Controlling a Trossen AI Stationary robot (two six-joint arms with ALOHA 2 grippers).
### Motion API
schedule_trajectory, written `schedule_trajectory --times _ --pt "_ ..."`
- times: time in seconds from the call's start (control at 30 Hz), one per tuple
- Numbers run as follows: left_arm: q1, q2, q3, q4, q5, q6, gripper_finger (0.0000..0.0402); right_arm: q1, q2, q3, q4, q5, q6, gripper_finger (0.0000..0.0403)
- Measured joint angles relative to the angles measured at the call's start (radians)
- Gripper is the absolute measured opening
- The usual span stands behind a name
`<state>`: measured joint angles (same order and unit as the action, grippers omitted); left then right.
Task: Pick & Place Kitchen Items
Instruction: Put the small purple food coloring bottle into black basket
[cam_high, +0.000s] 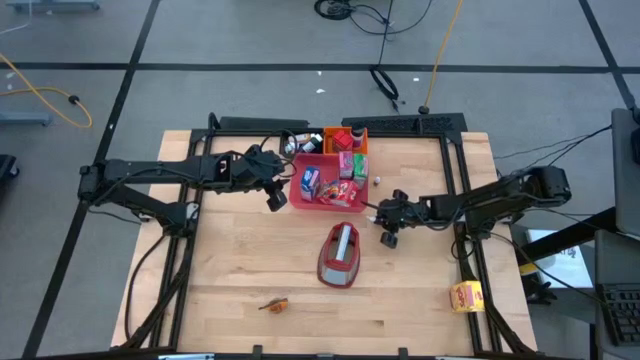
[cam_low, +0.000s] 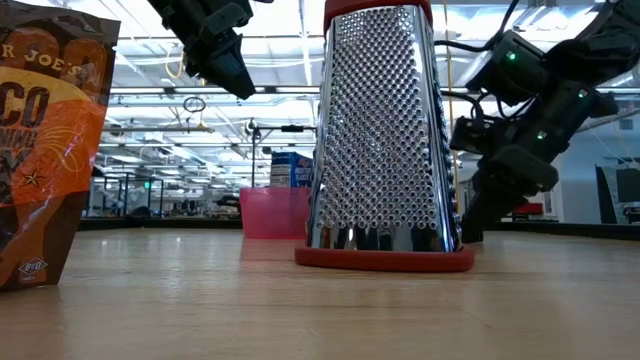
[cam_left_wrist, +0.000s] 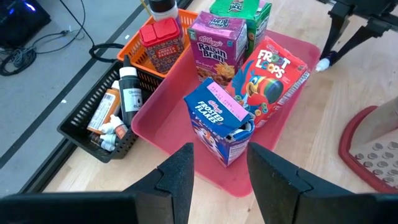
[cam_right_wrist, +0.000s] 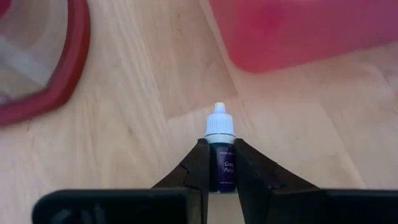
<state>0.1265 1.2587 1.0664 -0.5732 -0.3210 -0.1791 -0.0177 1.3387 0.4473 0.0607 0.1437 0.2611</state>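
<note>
Pink tray (cam_left_wrist: 163, 118): cartons "Frosted Flakes" (cam_left_wrist: 219, 118), "Froot Loops" (cam_left_wrist: 273, 74), "Raisin Bran" (cam_left_wrist: 214, 43), a green carton (cam_left_wrist: 239, 9); high view centre.
Orange basket (cam_left_wrist: 140, 46): red carton (cam_left_wrist: 163, 40).
Black basket (cam_left_wrist: 81, 130): small bottles (cam_left_wrist: 127, 87).
Right gripper (cam_right_wrist: 221, 165): clamped on purple bottle (cam_right_wrist: 221, 149), right of tray.
Left gripper (cam_left_wrist: 217, 163): fingers apart, left of Frosted Flakes.

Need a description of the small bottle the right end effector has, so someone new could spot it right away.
Start at the pink tray in the middle of the wooden table. The right end effector sits on the table side of it, beside the metal grater, shut on a tiny dropper bottle. Dark purple body and white cap set it apart from the cereal boxes in the tray.
</note>
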Motion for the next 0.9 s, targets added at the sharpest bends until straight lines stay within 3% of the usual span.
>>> schedule_trajectory --times 0.53,0.9 --pt "0.000 0.000 0.000 0.000 0.000 0.000 0.0150 -0.004 -0.292 0.058 -0.039 -0.014 -0.047 0.0040" --pt "0.000 0.000 0.000 0.002 -0.002 -0.002 0.0150 -0.176 -0.213 0.280 -0.027 -0.015 -0.210 0.0040"
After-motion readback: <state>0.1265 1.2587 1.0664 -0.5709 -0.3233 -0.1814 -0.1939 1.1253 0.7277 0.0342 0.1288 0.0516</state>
